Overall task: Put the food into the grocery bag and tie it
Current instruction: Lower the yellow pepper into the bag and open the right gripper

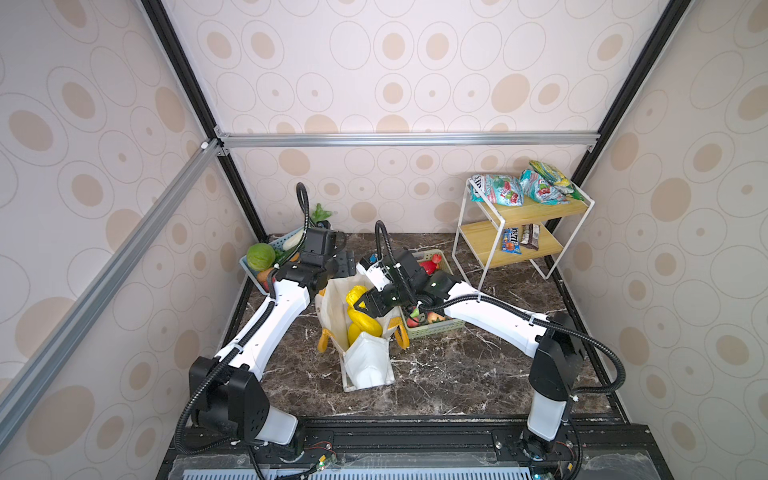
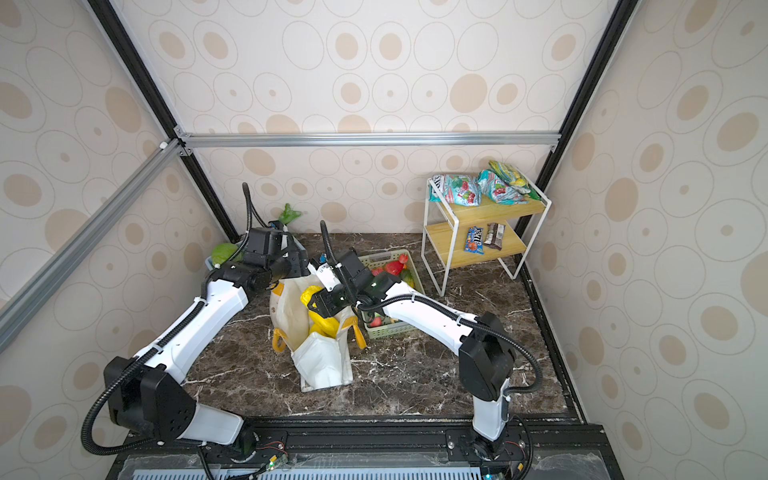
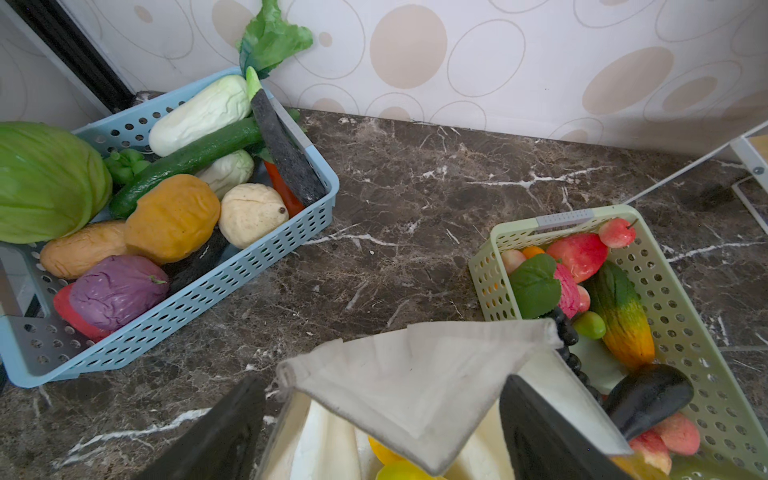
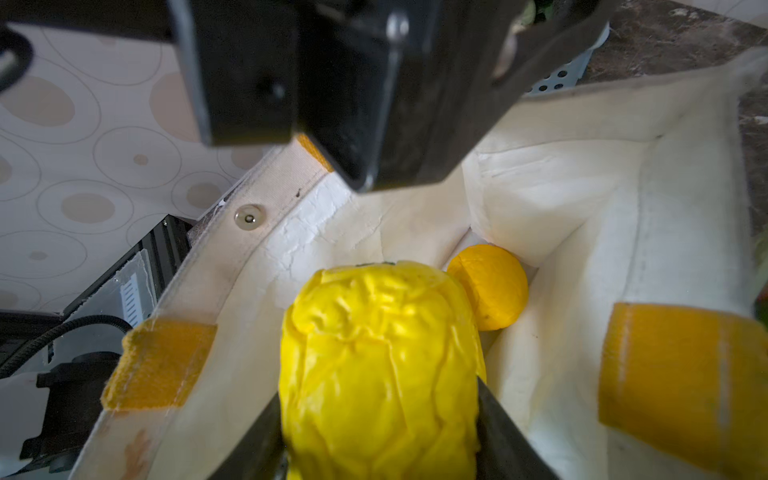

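Note:
The grocery bag [image 1: 368,365] [image 2: 320,365] stands open at the middle of the table, its yellow-orange handles [image 4: 160,361] hanging at both sides. My right gripper [image 4: 380,436] [image 1: 362,305] is shut on a wrinkled yellow fruit [image 4: 378,353] [image 1: 368,323] and holds it in the bag's mouth. An orange [image 4: 490,286] lies on the bag's floor beyond it. My left gripper [image 3: 382,432] [image 1: 345,266] stands open at the bag's far end, its fingers [image 3: 540,432] on either side of the folded cloth flap [image 3: 415,374]. A purple onion [image 3: 118,291] and a pale cauliflower [image 3: 251,214] lie in the blue basket.
The blue basket [image 3: 249,266] of vegetables sits at the back left corner. A green basket [image 3: 673,291] [image 1: 436,328] of fruit stands just right of the bag. A white-framed wooden shelf rack [image 1: 523,232] with snack packets is at the back right.

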